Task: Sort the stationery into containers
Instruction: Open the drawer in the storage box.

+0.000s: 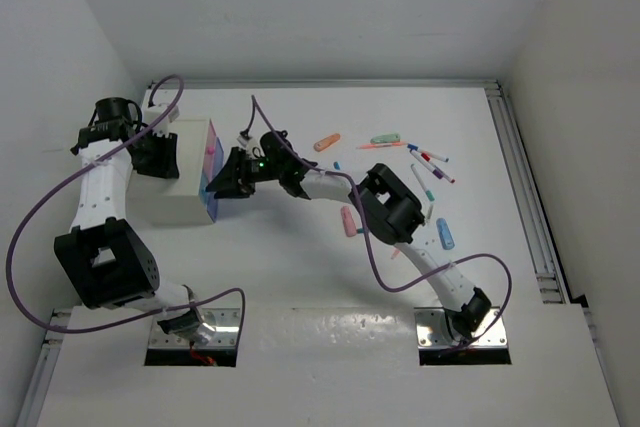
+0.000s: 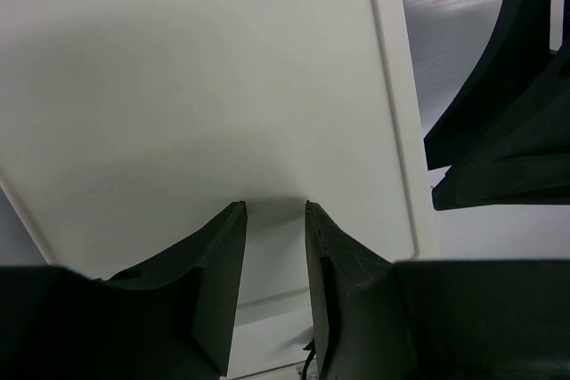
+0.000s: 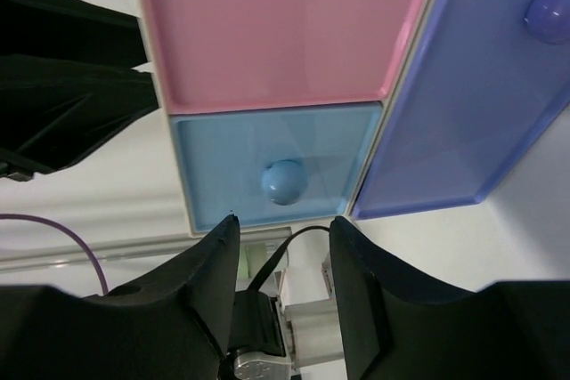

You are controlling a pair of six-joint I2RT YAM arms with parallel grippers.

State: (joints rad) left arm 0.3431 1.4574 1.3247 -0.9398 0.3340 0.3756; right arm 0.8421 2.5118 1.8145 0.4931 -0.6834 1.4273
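The stationery lies scattered at the right of the table: an orange piece, a green piece, several thin markers, a pink piece and a blue piece. The containers sit as drawers in a white cabinet: a pink drawer, a light blue drawer with a round knob, and a purple-blue drawer. My right gripper is open and empty, just in front of the light blue drawer's knob. My left gripper is slightly open, its tips against the cabinet's white top.
The cabinet stands at the table's left, close to the left wall. A metal rail runs along the table's right edge. The right gripper's dark fingers show in the left wrist view beside the cabinet front. A purple cable trails off the right arm.
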